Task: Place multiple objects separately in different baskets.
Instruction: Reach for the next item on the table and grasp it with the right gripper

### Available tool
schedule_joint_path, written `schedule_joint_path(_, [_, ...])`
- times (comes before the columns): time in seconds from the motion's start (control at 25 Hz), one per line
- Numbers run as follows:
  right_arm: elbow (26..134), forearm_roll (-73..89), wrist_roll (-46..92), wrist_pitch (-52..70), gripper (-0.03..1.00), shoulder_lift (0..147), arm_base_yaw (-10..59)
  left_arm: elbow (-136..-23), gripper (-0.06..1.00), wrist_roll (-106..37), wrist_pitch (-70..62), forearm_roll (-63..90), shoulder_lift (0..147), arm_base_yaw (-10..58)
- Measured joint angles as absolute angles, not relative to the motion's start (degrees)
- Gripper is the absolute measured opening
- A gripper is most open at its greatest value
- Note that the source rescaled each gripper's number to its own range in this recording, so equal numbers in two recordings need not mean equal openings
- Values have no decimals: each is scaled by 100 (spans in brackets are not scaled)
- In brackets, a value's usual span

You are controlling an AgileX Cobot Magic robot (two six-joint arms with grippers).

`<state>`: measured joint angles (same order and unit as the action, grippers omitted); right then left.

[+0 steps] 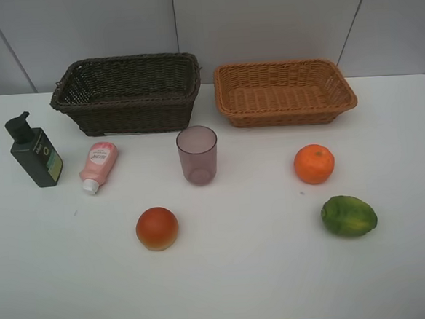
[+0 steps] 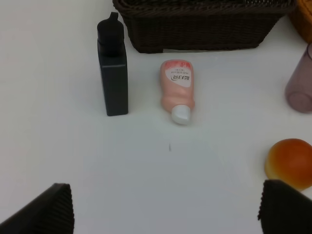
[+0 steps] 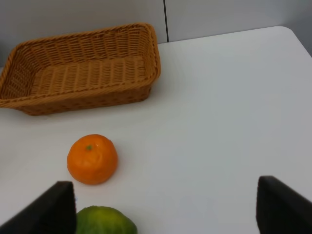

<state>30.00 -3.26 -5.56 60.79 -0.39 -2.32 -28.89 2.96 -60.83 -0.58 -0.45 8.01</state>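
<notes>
Wicker, both empty: dark basket (image 1: 129,121) at 11 o'clock, tan basket (image 1: 286,115) at 1 o'clock on the bench (image 1: 242,274). Nothing sorted yet, so first pick looks pending. Left gripper (image 2: 165,214) spread, empty, faces tube (image 1: 100,162), 9 o'clock from cup (image 1: 197,155). Right gripper (image 3: 168,209) spread, empty, faces orange (image 1: 314,163), 3 o'clock from cup. Next: descend, close on one.

My gripper (image 3: 165,195) is above the white table (image 3: 229,112), jaws wide apart with only bare tabletop between them. The tan basket (image 3: 78,73) stands upright by the wall. The orange (image 3: 92,159) sits apart from the basket. The green citrus (image 3: 105,220) lies near the orange without touching it, well below my fingers.
</notes>
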Motion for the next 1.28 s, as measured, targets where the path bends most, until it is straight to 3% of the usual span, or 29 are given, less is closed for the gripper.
schedule_joint_path(1.28, [3000,-326,-556,6079,55,-39,-232,-2889,98,296,-6083,-58,-45,801])
